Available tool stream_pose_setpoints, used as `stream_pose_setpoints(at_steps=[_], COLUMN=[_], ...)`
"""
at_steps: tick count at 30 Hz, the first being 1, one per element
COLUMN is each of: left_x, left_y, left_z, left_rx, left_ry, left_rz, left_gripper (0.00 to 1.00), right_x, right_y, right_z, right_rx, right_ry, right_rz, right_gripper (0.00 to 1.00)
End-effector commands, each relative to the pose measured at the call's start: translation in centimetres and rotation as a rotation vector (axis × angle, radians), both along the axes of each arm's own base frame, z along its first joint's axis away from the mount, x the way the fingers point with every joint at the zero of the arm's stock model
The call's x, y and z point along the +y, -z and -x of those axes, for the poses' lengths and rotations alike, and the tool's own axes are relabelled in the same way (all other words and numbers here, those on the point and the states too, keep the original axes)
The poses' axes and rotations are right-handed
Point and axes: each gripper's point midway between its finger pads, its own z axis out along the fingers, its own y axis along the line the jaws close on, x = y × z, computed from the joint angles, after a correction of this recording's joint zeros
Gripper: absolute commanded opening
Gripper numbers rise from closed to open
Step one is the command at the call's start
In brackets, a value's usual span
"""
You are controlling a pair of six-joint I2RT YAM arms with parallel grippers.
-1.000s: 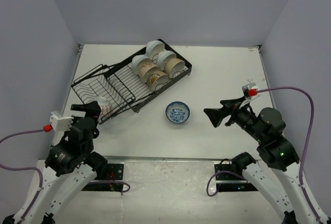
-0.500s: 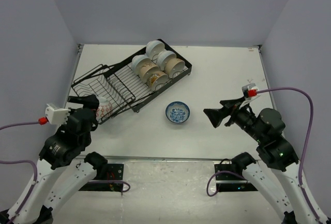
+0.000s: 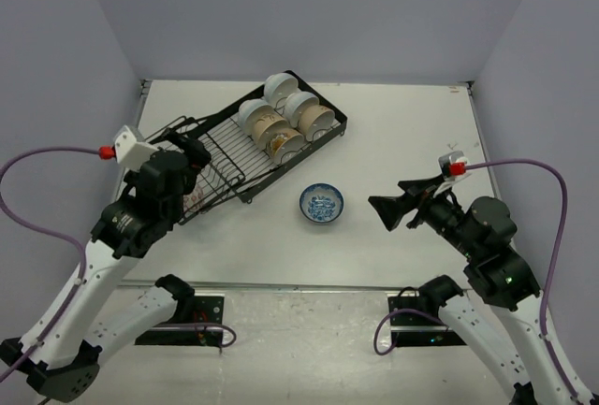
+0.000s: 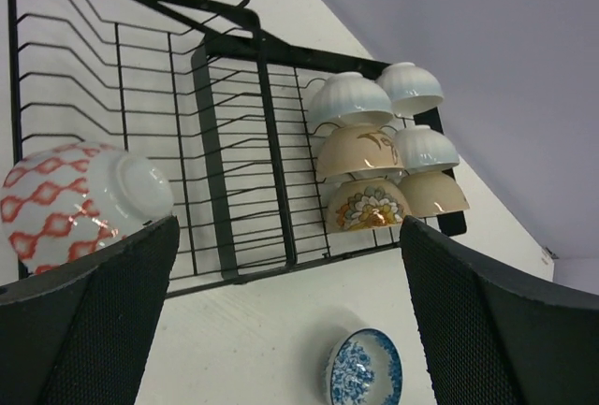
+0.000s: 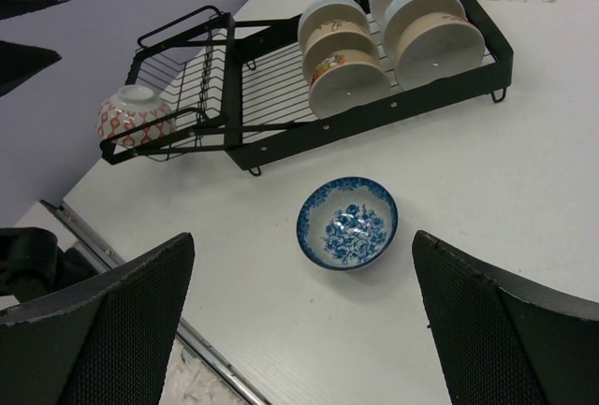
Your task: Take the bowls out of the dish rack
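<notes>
One bowl out, seven to go.
The blue-and-white bowl (image 3: pixel 321 204) sits upright on the table (image 3: pixel 412 134) just beside the near long side of the dish rack (image 3: pixel 225 157); by that, the unloading looks barely begun. Six bowls (image 3: pixel 281 117) stand packed in two rows at the rack's far right end, and a red-patterned bowl (image 4: pixel 80 204) lies alone at its near left end. The left gripper (image 3: pixel 192 148) hovers over that left end, jaws spread wide and holding nothing, the red-patterned bowl well below the fingers. The right gripper (image 3: pixel 382 210) hangs well apart from the rack, beyond the blue-and-white bowl, likewise wide open and empty.
</notes>
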Motion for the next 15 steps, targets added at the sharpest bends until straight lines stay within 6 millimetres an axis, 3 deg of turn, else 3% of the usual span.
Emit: stream_pose_setpoints(at_steps=[1,3,4,5,6,7,8,9,10,11,12,13,14,15], left_x=[0.4,2.1,4.6,5.9,5.5,10.9,12.2,12.1,13.7,13.3,12.4,11.2,10.7,10.2], left_y=[-4.3,-4.4,-5.3,-4.5,-5.0,-5.0,-5.5,-6.0,-6.5,-6.4,-4.8,-5.8,-5.6,-4.1], left_z=[-1.7,-3.0,-3.9,-5.2,-6.2,-5.8,-5.3,-5.0,-3.9,-3.5,-3.2,-1.7,-1.0,-0.3], left_rx=[-0.124,-0.079,-0.071,-0.026,-0.057,-0.068,-0.092,-0.113,-0.129,-0.128,-0.11,-0.174,-0.194,-0.188], left_ry=[0.014,-0.035,-0.071,-0.058,0.056,-0.066,-0.071,-0.014,-0.054,-0.048,-0.019,-0.02,-0.026,-0.03], left_rz=[-0.107,-0.149,-0.121,-0.133,-0.066,-0.053,-0.046,-0.014,-0.007,0.013,0.059,0.08,0.097,0.125], left_gripper=[1.0,1.0,1.0,1.0,1.0,1.0,1.0,1.0,1.0,1.0,1.0,1.0,1.0,1.0], right_x=[0.0,-0.2,-0.3,-0.3,-0.3,-0.4,-0.5,-0.6,-0.7,-0.8,-0.8,-0.8,-0.6,-0.7], right_y=[-1.4,-1.3,-1.2,-1.2,-1.1,-1.1,-1.0,-0.9,-0.7,-0.7,-0.7,-0.9,-0.9,-1.1], right_z=[-0.1,0.0,0.0,0.0,0.0,0.0,0.1,0.1,0.1,0.1,0.1,0.0,0.1,0.1], right_rx=[-0.047,-0.05,-0.051,-0.051,-0.051,-0.052,-0.054,-0.054,-0.053,-0.057,-0.059,-0.064,-0.061,-0.067], right_ry=[0.001,0.006,0.011,0.01,0.01,0.014,0.016,0.02,0.026,0.027,0.033,0.029,0.023,0.026], right_rz=[-0.019,-0.009,-0.006,-0.001,0.001,0.003,0.005,0.009,0.01,0.013,0.013,0.01,0.008,0.006], right_gripper=[0.99,0.99,0.99,0.99,0.99,0.99,0.99,0.99,0.99,0.99,0.99,0.99,0.99,0.99])
